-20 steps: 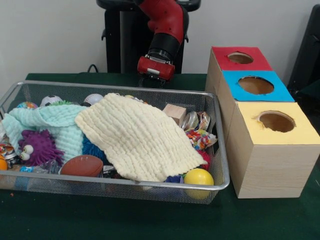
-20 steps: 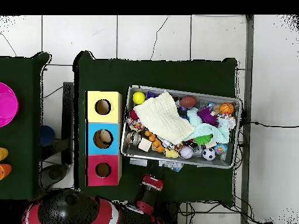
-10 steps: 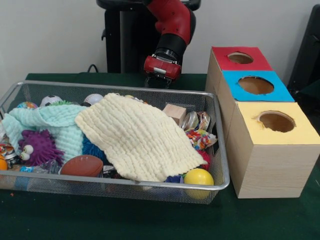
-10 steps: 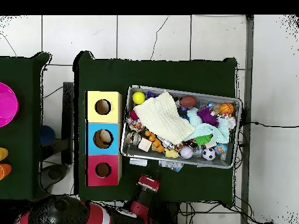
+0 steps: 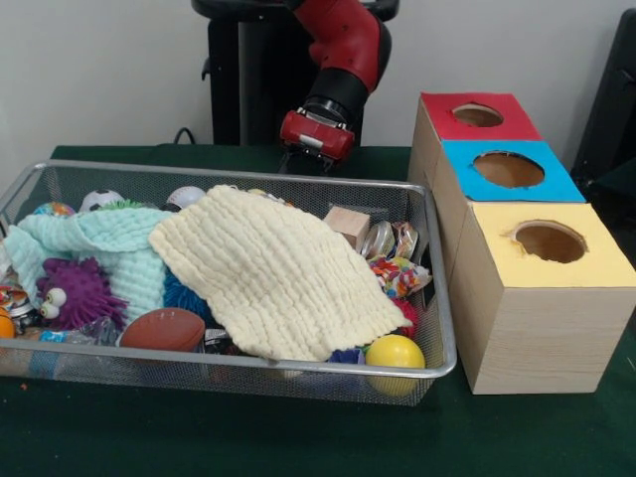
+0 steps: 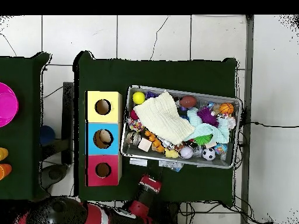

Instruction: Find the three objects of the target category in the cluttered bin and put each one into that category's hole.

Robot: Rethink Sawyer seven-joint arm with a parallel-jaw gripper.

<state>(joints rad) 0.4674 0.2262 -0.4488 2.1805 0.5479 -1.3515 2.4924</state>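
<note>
A wire bin (image 5: 229, 171) holds a jumble of toys. A cream cloth (image 5: 273, 273) lies over the middle and a mint cloth (image 5: 109, 243) lies to its left. Around them show a yellow ball (image 5: 395, 353), a brown football (image 5: 164, 329), a purple googly-eyed toy (image 5: 75, 293) and a wooden block (image 5: 347, 225). Three boxes with holes stand beside the bin: red (image 5: 517, 117), blue (image 5: 556, 184) and yellow (image 5: 596, 263). My gripper (image 5: 303, 162) hangs just behind the bin's far rim, outside it, and holds nothing I can see. In the overhead view the gripper (image 6: 152, 182) is below the bin (image 6: 233, 134).
The overhead view shows a tan object inside the hole of the blue box (image 6: 114, 129). A basketball (image 6: 226, 108) and a soccer ball (image 6: 208, 153) lie at the bin's right end. A second green table with a pink disc (image 6: 6, 104) stands at the left.
The arm's wrist swung a little to the right along the bin's far rim, then drifted slightly back. Nothing in the bin has moved.
</note>
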